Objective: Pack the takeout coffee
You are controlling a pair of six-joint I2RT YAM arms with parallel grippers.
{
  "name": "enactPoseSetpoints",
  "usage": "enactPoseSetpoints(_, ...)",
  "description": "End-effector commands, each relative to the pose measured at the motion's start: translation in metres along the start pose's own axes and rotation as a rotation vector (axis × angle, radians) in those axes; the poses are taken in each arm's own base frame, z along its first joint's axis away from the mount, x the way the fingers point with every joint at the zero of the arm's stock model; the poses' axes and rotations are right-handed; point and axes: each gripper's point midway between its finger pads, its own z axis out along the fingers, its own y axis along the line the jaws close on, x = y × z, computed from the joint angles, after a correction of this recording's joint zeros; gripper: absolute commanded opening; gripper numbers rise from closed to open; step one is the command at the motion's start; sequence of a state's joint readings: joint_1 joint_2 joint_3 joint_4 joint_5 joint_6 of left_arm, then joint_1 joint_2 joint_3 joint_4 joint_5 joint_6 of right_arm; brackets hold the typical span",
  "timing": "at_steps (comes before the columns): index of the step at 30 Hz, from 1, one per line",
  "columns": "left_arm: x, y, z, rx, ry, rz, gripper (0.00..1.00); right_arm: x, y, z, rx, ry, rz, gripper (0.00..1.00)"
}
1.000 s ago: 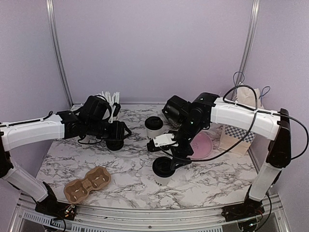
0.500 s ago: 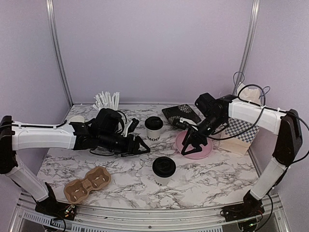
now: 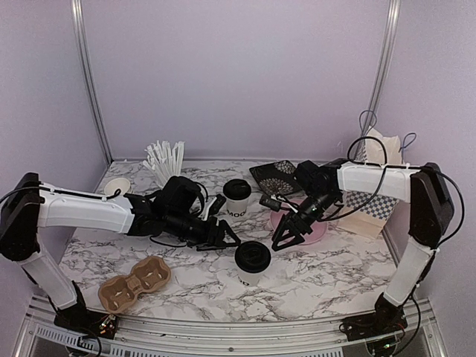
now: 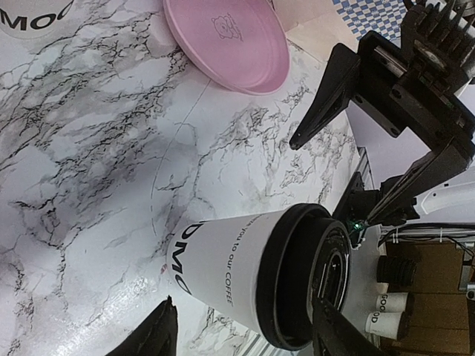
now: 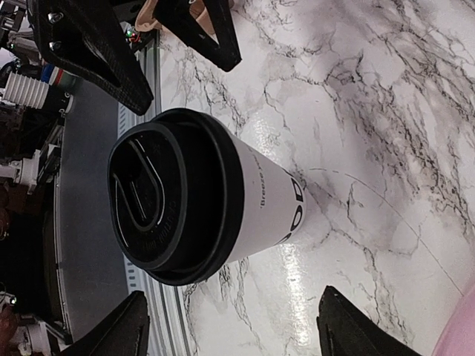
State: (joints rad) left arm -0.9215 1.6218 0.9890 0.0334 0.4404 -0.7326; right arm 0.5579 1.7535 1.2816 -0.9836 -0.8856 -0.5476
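Two takeout coffee cups, white with black lids, stand upright on the marble table. The near cup point(image 3: 252, 262) also shows in the left wrist view point(image 4: 245, 267) and the right wrist view point(image 5: 194, 194). The far cup point(image 3: 237, 197) stands behind it, and its base shows in the left wrist view point(image 4: 28, 15). My left gripper point(image 3: 223, 239) is open just left of the near cup. My right gripper point(image 3: 281, 236) is open just right of the same cup point(image 5: 237, 334). Neither touches it.
A brown two-hole cup carrier point(image 3: 134, 282) lies at the front left. A pink plate point(image 3: 311, 224) and a paper bag point(image 3: 372, 195) are at the right. A cup of white straws point(image 3: 164, 158), a small white cup point(image 3: 117, 186) and a black patterned item point(image 3: 279, 175) stand at the back.
My left arm has reached right from the straws to the near cup. My right gripper left the near cup, swung to the pink plate, then came back beside the cup.
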Motion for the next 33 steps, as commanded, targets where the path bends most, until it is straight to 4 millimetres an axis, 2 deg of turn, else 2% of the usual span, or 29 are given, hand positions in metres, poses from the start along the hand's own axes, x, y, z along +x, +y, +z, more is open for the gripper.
enactPoseSetpoints(1, -0.008, -0.019, 0.006, 0.057, 0.001, 0.027, 0.61, -0.009, 0.007, 0.007, -0.031, -0.005, -0.018, 0.75)
enactPoseSetpoints(5, -0.005, -0.016, 0.011, 0.054, 0.018, 0.024, 0.56, -0.01, 0.005, 0.012, -0.037, 0.005, -0.009, 0.69)
enactPoseSetpoints(15, 0.008, 0.009, 0.019, -0.029, 0.058, 0.016, 0.46, -0.005, -0.01, 0.023, -0.025, 0.035, 0.033, 0.62)
enactPoseSetpoints(21, 0.02, 0.027, 0.023, -0.087, 0.1, -0.01, 0.41, 0.0, -0.02, 0.029, -0.01, 0.054, 0.066, 0.6)
enactPoseSetpoints(27, 0.035, 0.056, 0.033, -0.18, 0.154, -0.06, 0.35, 0.009, -0.034, 0.036, 0.024, 0.086, 0.104, 0.59)
enactPoseSetpoints(33, 0.048, 0.072, 0.038, -0.225, 0.195, -0.095, 0.31, 0.013, -0.042, 0.039, 0.045, 0.101, 0.125, 0.58)
